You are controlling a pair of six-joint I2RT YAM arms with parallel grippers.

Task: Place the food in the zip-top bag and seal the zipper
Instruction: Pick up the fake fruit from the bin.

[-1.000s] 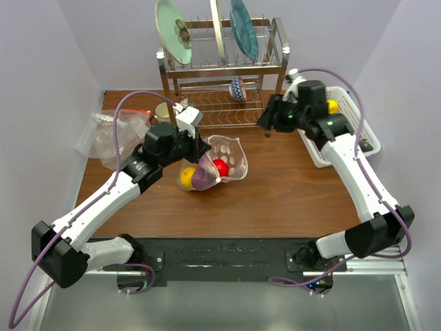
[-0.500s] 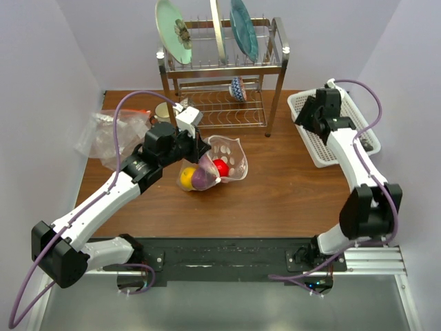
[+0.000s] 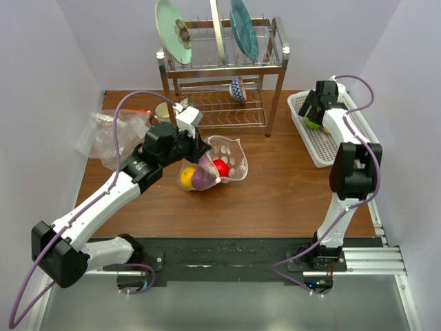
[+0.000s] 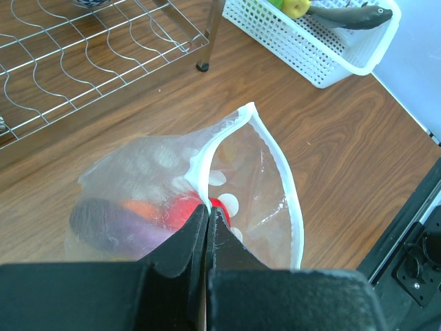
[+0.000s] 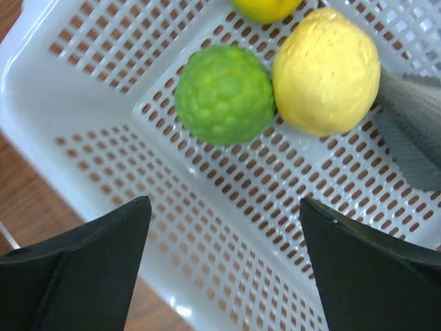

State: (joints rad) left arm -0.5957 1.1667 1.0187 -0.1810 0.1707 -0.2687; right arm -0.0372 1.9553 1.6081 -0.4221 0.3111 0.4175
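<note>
Over the basket [image 5: 89, 89] our right gripper [image 5: 224, 203] gapes at the light, hard green fruit [image 5: 224, 93], best pinched mid-girth, while our left gripper [image 4: 207, 210] clamps the floppy zip-top bag [image 4: 138, 172].

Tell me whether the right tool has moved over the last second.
Yes. The right tool swung right, from beside the dish rack's front leg to above the white basket.
</note>
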